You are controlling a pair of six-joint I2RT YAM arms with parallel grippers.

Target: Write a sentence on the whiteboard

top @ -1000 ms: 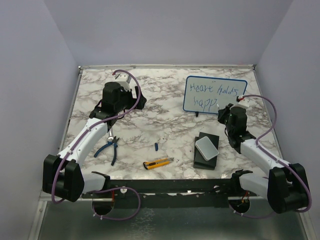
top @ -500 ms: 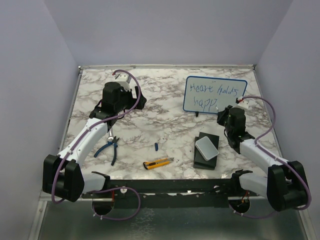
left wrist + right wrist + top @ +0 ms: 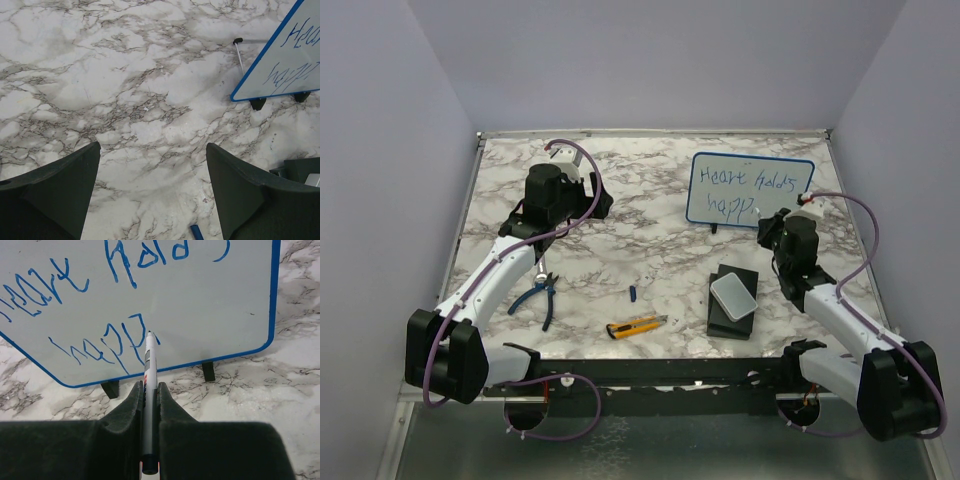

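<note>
The whiteboard [image 3: 750, 188] with a thin blue frame stands on black feet at the back right; it also shows in the right wrist view [image 3: 150, 300] and at the edge of the left wrist view [image 3: 290, 65]. The sentence [image 3: 745, 192] is blue handwriting in two lines, "Heart holds" above "happ" [image 3: 107, 347]. My right gripper [image 3: 149, 390] is shut on a grey marker [image 3: 149, 365] whose tip touches the board's lower line by the last letter. My left gripper [image 3: 152, 195] is open and empty above the marble table, left of the board.
A pale grey rounded box [image 3: 734, 296] lies on a black block [image 3: 732, 318] in front of the board. A blue marker cap [image 3: 632, 293], a yellow utility knife [image 3: 636, 326] and blue-handled pliers [image 3: 544, 295] lie on the marble table [image 3: 650, 250].
My right gripper with the marker has shifted slightly right along the board's lower line. The left arm has not moved.
</note>
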